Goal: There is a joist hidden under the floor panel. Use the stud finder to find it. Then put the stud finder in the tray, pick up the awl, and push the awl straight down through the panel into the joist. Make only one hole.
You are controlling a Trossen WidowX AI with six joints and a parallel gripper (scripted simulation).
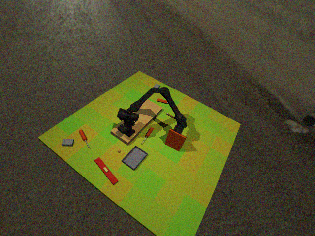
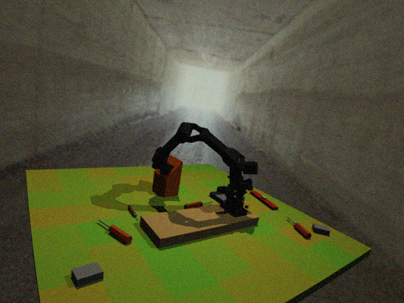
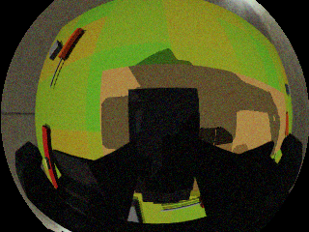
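With the black gripper (image 1: 127,125) (image 2: 237,200) (image 3: 165,141), holding the dark stud finder (image 1: 127,132) (image 2: 235,209), between fingers closed only part of the way. Low over the tan panel (image 1: 152,105) (image 2: 169,228) (image 3: 253,128), near its end on the side of the red level (image 1: 106,170) (image 2: 264,199) (image 3: 49,157), seemingly touching the top. In the wrist view, too dark to separate finger edges from the held tool.

Close to the short end edge of the panel here, with much more room along the board towards its opposite end, under the arched arm (image 1: 172,103) (image 2: 216,144). In shadow across part of this surface.

Beside the panel, well apart from its edge, with the arm mounted on an orange pedestal (image 1: 175,140) (image 2: 172,187). Between panel and pedestal, near the long edge, an orange-handled screwdriver (image 1: 149,132) (image 2: 193,204). Past it, near the end corner of the panel, the grey tray (image 1: 128,165) (image 2: 213,196), with no stud finder inside.

Near the far corner of the panel, a slim brown-handled tool (image 1: 171,115) (image 2: 131,211), seemingly the awl, lying outside the grip. Off the other end, a second orange-handled screwdriver (image 1: 82,134) (image 2: 302,230) (image 3: 71,43), just beside a grey block (image 1: 68,142) (image 2: 320,228) (image 3: 56,49).
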